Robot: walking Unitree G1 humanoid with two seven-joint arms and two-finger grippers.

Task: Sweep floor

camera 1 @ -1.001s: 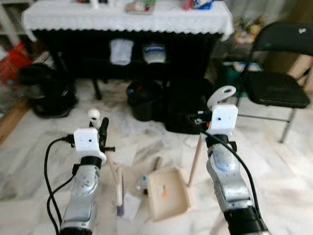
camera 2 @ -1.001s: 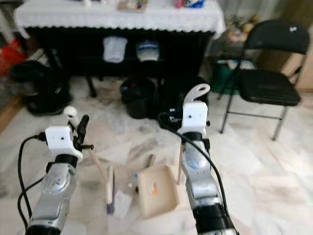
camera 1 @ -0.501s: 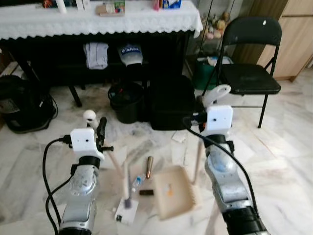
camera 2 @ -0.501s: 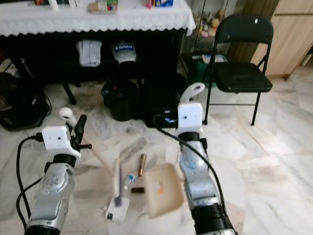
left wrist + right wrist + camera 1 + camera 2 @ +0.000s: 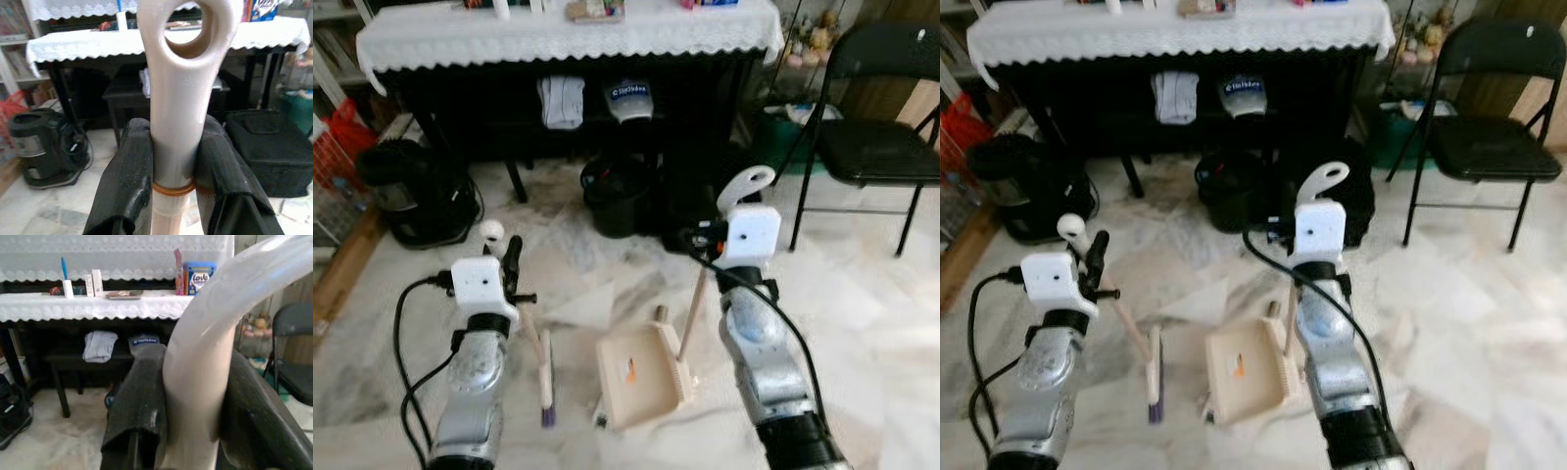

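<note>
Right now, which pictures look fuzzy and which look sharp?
Both eye views are a bit soft, mostly at the edges, like the chair. Left wrist view: the broom handle fairly sharp. Right wrist view: the dustpan handle blurry up close, the table clearer.

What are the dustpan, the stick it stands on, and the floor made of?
The dustpan looks like cream plastic: smooth, matte, moulded walls. Its handle, held in the right gripper, seems pale wood lower down, with a glossy plastic loop on top. The floor appears polished marble or marble-look tile, veined grey.
</note>
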